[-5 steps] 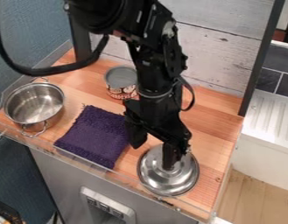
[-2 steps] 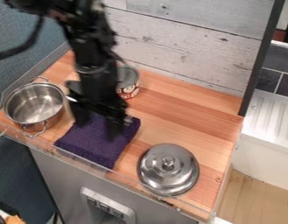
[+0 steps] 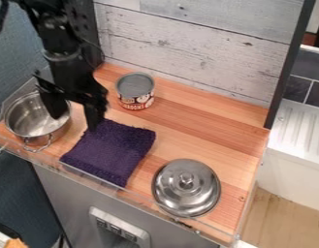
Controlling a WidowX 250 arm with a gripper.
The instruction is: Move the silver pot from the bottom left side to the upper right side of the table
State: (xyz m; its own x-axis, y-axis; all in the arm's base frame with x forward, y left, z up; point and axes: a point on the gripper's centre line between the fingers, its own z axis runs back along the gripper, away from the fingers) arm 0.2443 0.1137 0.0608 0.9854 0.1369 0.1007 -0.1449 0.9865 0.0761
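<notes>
Standing at left of the table (image 3: 213, 127), the silver pot (image 3: 32, 119) is ungrasped; the end effector (image 3: 74, 122), released, is near its rim; whole transfer remains.

So one pot (image 3: 25, 118) and one lid (image 3: 178, 193) can be seen. One tin (image 3: 134, 87) and one cloth (image 3: 113, 152) can be spotted too.

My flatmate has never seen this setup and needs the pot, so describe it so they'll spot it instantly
Find the wooden tabletop below the whitewashed planks. At its left end, left of the purple cloth, sits a round silver pot with a wire handle on its near side. It's open and hollow, unlike the silver knobbed lid toward the lower right.
</notes>
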